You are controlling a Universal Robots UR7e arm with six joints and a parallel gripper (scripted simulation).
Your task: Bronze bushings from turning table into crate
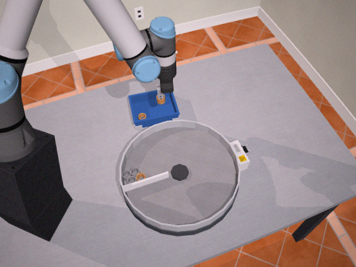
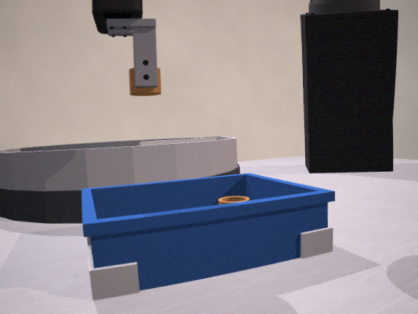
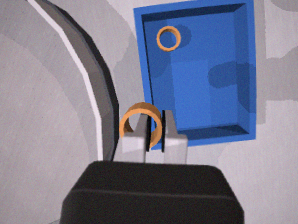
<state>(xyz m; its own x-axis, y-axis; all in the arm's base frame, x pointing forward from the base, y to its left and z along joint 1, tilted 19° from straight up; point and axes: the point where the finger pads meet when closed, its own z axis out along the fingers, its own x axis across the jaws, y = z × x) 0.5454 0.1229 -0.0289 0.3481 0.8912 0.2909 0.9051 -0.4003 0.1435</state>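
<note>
The end effector (image 2: pixel 145 78), clamped on a bronze bushing (image 2: pixel 136 87) (axis upright), hangs high above the blue crate (image 2: pixel 205 216), which lies straight below, toward its left end.

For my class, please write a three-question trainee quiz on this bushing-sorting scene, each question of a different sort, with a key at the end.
1. True or false: the claw is shut on a bronze bushing held high above the blue crate.
2. How many bronze bushings still lie on the turning table?
A) none B) one C) three
3. Fill in: beside the bronze bushing on the table stand ___ steel bushings, by the white bar.

Key: 1 true; 2 B; 3 three. One more bronze bushing in the crate already lies on its floor.
</note>
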